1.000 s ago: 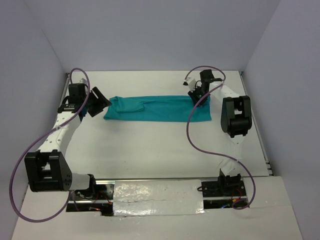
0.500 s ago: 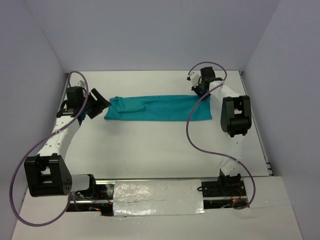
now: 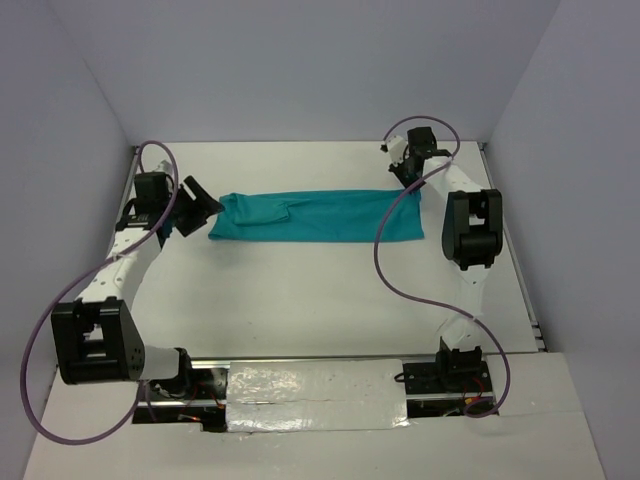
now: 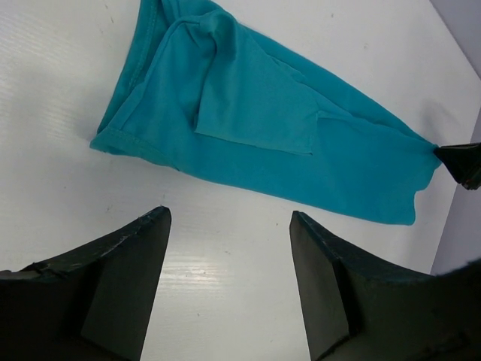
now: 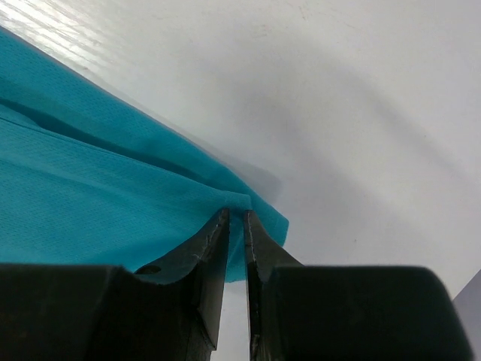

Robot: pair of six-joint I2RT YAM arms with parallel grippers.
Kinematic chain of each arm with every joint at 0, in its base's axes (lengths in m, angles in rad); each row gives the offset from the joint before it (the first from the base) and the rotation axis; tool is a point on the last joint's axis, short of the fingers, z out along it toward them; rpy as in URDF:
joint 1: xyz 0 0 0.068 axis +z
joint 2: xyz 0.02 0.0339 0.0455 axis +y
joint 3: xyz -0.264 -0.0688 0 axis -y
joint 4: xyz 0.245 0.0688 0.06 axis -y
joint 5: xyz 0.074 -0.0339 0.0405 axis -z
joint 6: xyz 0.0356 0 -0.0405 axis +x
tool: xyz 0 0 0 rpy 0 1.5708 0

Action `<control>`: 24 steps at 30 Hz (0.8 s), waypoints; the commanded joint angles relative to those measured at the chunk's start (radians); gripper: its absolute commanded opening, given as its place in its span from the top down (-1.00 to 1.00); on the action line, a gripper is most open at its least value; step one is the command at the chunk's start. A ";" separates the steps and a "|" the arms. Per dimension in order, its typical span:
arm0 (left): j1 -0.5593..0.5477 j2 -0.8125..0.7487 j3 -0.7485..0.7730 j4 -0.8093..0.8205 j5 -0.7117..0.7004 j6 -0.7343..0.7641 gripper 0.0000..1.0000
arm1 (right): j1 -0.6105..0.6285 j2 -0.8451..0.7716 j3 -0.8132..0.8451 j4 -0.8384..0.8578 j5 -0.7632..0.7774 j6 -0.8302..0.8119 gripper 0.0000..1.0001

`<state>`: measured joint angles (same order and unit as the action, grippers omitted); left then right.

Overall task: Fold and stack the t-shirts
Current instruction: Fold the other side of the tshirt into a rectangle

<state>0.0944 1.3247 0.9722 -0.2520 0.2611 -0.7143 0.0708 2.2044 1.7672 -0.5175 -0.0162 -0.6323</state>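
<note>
Now the teal t-shirt (image 3: 320, 215) lies folded into a long strip across the far half of the tabletop (image 3: 320, 310), running left to right. The left gripper (image 4: 229, 218) hovers just off the strip's left end, jaws spread wide and touching nothing. The right gripper (image 5: 235, 214) is pinched tight on the t-shirt's far right corner.

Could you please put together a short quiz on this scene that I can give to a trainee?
1. True or false: the left gripper is open and holds nothing.
2. The right gripper is: A) shut on the t-shirt; B) wide open; C) out of view.
3. Fill in: the t-shirt's colour is ___.
Key: 1 true; 2 A; 3 teal.
</note>
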 commanded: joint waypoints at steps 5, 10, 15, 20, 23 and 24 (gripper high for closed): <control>0.005 0.216 0.177 -0.047 0.010 0.029 -0.59 | -0.055 -0.179 -0.012 -0.023 -0.264 0.023 0.43; 0.005 0.401 0.388 -0.156 -0.040 0.168 -0.57 | -0.052 -0.370 -0.113 -0.061 -0.523 -0.052 0.23; 0.005 0.570 0.545 -0.197 0.035 0.248 -0.74 | -0.051 -0.455 -0.210 -0.076 -0.600 -0.052 0.12; 0.007 0.672 0.628 -0.213 0.115 0.300 -0.99 | -0.051 -0.503 -0.296 -0.058 -0.625 -0.050 0.07; 0.005 0.709 0.634 -0.199 0.176 0.322 -0.99 | -0.051 -0.506 -0.321 -0.053 -0.628 -0.049 0.06; 0.007 0.723 0.654 -0.210 0.191 0.332 -0.99 | -0.051 -0.506 -0.324 -0.052 -0.631 -0.046 0.06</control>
<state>0.0956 2.0144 1.5795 -0.4397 0.3656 -0.4423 0.0162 1.7107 1.4471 -0.5728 -0.6071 -0.6743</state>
